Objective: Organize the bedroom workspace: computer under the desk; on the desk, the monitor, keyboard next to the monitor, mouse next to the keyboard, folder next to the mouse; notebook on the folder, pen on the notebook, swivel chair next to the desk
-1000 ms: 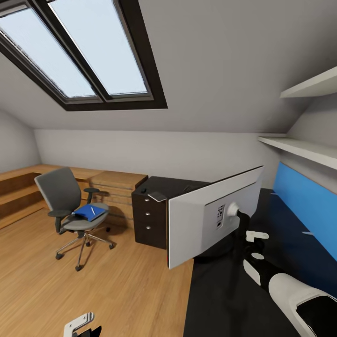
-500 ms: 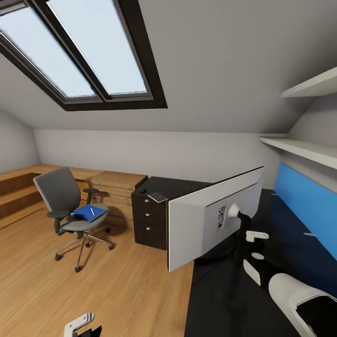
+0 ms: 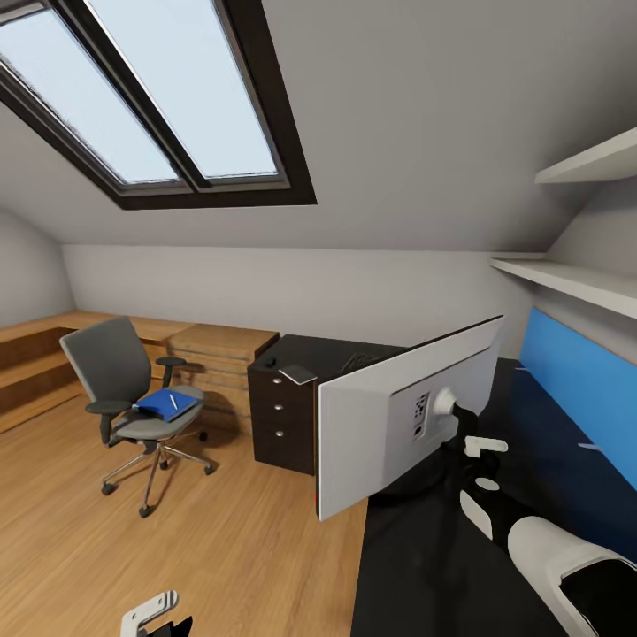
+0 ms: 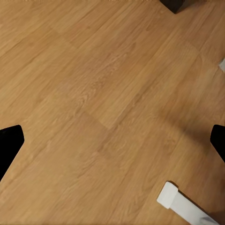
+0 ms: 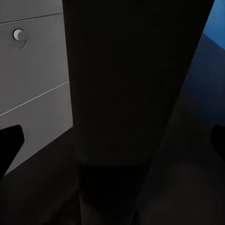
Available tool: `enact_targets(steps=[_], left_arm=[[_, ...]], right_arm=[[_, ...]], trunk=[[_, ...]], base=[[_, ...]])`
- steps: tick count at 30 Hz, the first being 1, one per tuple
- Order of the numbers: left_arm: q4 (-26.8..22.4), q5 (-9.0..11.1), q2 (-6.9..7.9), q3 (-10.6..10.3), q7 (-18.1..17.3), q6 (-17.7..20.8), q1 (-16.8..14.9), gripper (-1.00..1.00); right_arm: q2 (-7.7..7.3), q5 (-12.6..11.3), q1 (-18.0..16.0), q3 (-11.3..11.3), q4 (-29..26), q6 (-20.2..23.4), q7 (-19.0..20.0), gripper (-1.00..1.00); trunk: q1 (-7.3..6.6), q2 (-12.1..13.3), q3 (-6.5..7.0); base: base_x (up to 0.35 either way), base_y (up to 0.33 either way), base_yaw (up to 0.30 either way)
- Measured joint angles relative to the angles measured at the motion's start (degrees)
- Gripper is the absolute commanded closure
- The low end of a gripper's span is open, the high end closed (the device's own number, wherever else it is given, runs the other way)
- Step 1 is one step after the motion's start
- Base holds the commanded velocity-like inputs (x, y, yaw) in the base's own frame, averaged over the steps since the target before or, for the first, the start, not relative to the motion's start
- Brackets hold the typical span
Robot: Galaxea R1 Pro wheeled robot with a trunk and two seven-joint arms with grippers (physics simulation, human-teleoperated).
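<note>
I've edged slightly toward the monitor on the bench [image 3: 425,566] since a second ago; my right gripper [image 5: 112,136] straddles its stem, contact indeterminable; left gripper [image 4: 112,140] spread above floor [image 4: 93,93]; folder [image 3: 166,403] on swivel chair [image 3: 124,389].

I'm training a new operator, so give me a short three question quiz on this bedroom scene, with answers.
1. True or false: the folder lies on the chair seat.
2. Which way does the monitor face? A) its back toward the head camera B) its screen toward the head camera
3. Fill in: the left wrist view looks down on a wooden ____.

Key: 1 true. 2 A. 3 floor.
</note>
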Motion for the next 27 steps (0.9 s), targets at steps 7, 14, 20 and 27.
enact_targets(steps=[7,14,20,27], left_arm=[[0.01,0.02,-0.02,-0.08,0.01,0.00,0.00,-1.00],[0.01,0.02,-0.08,-0.09,0.02,0.00,0.00,-1.00],[0.01,0.02,-0.09,-0.09,0.02,0.00,0.00,-1.00],[0.01,0.01,-0.09,-0.09,0.02,0.00,0.00,-1.00]], right_arm=[[0.00,0.00,0.00,-0.02,0.00,-0.05,-0.08,-1.00],[-0.11,-0.08,0.00,-0.08,0.00,-0.09,-0.20,-1.00],[-0.17,-0.10,0.00,-0.09,0.00,-0.57,-0.25,-1.00],[-0.18,-0.11,0.00,-0.09,0.00,-1.79,-0.22,-1.00]], trunk=[[0.00,0.00,0.00],[0.00,0.00,0.00],[0.00,0.00,0.00],[0.00,0.00,0.00]], base=[[0.001,0.000,0.000],[0.000,0.000,0.000],[0.000,0.000,0.000],[0.000,0.000,0.000]])
